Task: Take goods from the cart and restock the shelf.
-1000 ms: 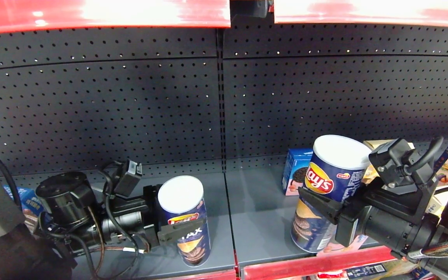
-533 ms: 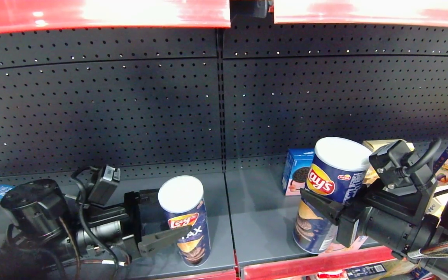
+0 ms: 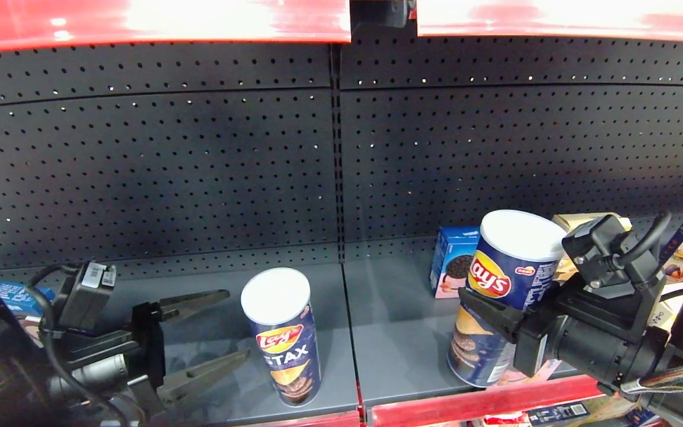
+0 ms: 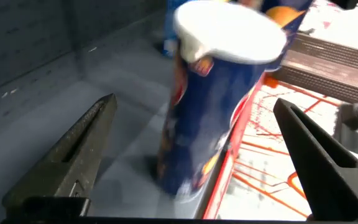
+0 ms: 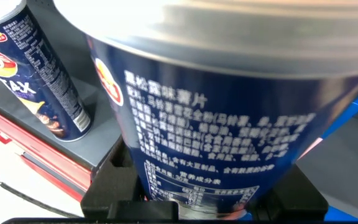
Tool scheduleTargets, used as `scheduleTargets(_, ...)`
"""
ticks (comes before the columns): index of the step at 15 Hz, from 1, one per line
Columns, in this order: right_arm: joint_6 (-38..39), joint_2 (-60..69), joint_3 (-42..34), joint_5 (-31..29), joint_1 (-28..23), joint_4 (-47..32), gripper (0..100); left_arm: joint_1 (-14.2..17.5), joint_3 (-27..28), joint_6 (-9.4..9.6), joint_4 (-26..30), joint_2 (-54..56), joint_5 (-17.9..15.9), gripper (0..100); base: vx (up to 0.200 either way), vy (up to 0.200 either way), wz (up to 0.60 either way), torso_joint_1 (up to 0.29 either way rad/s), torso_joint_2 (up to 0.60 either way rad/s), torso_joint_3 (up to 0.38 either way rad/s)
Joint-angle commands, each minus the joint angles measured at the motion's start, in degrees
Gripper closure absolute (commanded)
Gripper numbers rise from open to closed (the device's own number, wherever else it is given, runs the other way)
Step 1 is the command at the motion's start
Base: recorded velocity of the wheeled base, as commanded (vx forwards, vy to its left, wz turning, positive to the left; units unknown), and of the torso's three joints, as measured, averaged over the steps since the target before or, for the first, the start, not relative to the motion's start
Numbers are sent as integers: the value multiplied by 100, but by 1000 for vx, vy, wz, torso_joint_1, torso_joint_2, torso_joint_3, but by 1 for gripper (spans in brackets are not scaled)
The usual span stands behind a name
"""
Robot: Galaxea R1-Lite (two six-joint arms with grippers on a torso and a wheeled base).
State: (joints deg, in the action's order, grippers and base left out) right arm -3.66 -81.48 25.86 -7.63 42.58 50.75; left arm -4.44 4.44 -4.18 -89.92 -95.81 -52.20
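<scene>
Left gripper (image 3: 238, 323), jaws spread, backs away at nine o'clock of the standing can (image 3: 282, 338); right gripper (image 3: 498, 317) clamps a second can (image 3: 513, 261).

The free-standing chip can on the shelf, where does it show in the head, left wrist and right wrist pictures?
Head view: free-standing chip can upright at the front, left of the centre post.
Left wrist view: ahead of the open fingers, framed between them, touching neither.
Right wrist view: beside the held can, standing farther off.
Shared landmark: the red shelf edge.

Standing can (image 4: 210, 106) blurred, held can (image 5: 229, 124) cropped, yellow box (image 3: 581, 218) part-hidden
</scene>
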Motion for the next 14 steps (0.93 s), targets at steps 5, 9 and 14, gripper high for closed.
scheduleTargets(5,-12,-131,403,7,110,-4,100,461,-426,-30,-8,545,-1,0,0,0,0,0,0,0)
scheduleTargets(9,-12,-386,622,113,119,23,100,690,-382,-215,-8,809,70,0,0,0,0,0,0,0)
scheduleTargets(14,-12,-738,1018,122,92,75,100,804,-224,-505,-8,1372,1740,0,0,0,0,0,0,0)
